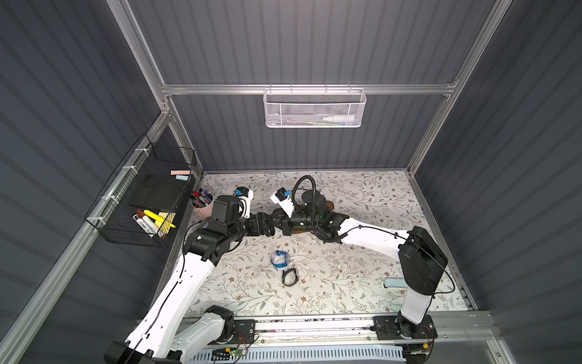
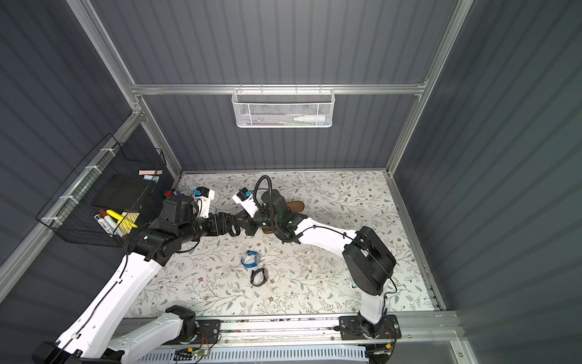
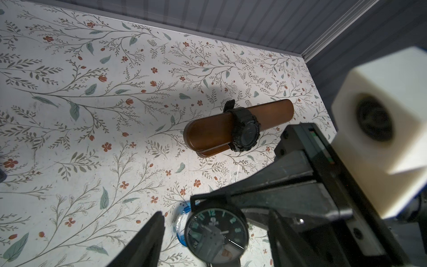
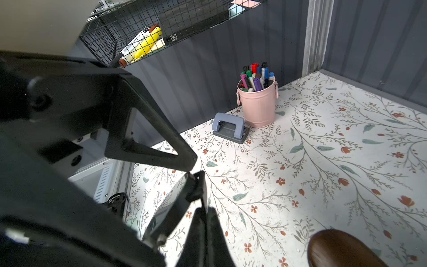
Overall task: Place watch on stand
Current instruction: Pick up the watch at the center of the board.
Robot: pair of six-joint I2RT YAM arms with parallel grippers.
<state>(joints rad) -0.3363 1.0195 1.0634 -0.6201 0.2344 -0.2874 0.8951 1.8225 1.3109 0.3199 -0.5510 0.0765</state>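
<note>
Fingers (image 3: 150,240) of left gripper (image 3: 216,216): spread either side of round-dial watch (image 3: 216,233), not clamped. Right gripper (image 4: 196,189): fingers pinched tight on the same watch, which hangs above the floral table (image 3: 92,115), not on the stand. Stand (image 3: 208,133): upright just beyond, a black watch (image 3: 245,131) wrapped round its bar. Blue band (image 1: 279,259) and black strap (image 1: 289,277): lying on the table.

I see the bench (image 1: 362,277) lit brightly from above, the walls (image 1: 283,47) around it dim. Wrist views blur in the foreground, with soft shadows and bent edges.
</note>
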